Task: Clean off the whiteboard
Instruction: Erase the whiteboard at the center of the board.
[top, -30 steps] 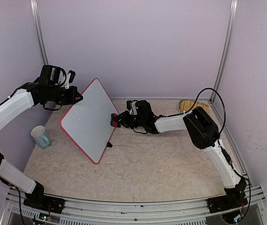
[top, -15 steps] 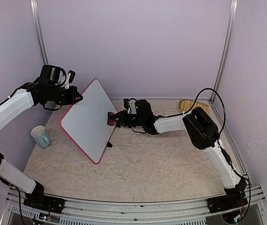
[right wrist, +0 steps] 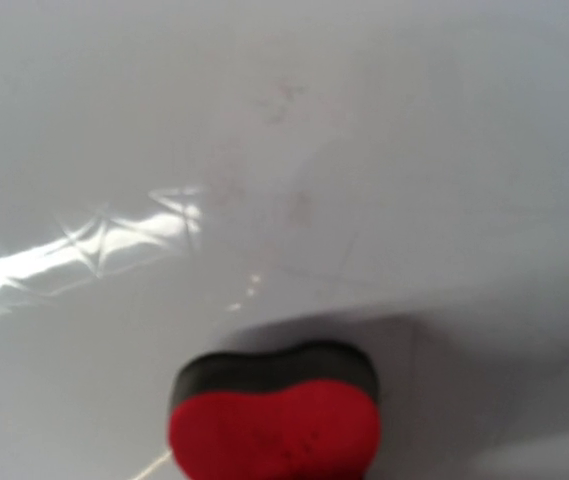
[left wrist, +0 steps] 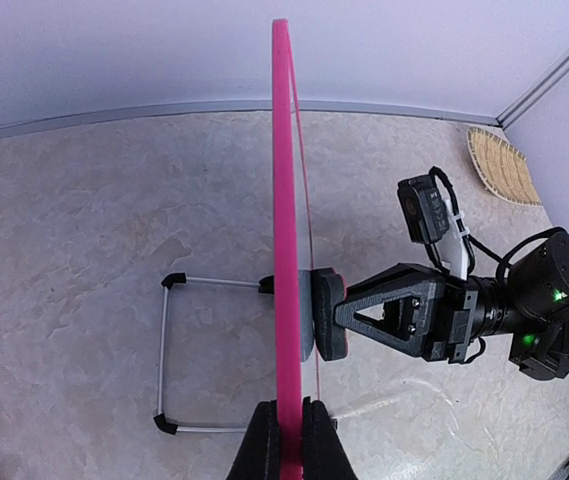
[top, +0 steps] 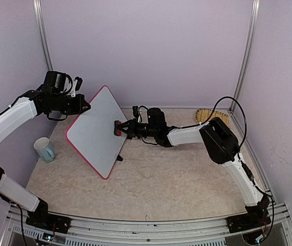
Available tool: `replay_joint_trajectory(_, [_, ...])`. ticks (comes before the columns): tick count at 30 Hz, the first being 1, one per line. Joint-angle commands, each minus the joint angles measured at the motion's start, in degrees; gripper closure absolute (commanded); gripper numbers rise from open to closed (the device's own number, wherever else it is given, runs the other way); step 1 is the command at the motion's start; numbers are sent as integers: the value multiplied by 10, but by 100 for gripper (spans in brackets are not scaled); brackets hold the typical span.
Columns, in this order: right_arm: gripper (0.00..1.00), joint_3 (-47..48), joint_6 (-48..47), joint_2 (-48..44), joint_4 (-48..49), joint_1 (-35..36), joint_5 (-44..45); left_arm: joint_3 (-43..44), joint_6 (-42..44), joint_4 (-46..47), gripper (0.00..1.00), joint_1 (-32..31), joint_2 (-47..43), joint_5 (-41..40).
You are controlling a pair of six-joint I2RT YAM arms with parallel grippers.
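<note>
Left hand (top: 84,106) clamped tight on whiteboard (top: 97,136) frame, tabletop (top: 176,174) left side; right hand (left wrist: 344,315) closed around red eraser (left wrist: 326,315), pressing board face.

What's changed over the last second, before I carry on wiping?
The right end effector, shut on the eraser, slid left from the right edge of the whiteboard onto its face. The left end effector stays clamped on its frame; whiteboard and mug have not moved.
</note>
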Motion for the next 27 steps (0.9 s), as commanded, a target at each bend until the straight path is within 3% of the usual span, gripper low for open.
replay_joint_trajectory(1, [92, 1, 19, 8, -40, -3, 16, -10, 27, -16, 100, -13, 10, 41])
replay_joint_trajectory(20, [92, -4, -14, 32, -123, -24, 56, -7, 28, -17, 100, -14, 16, 42])
replay_joint_trajectory(27, [93, 25, -37, 25, -105, -18, 14, -8, 27, -16, 100, -14, 16, 41])
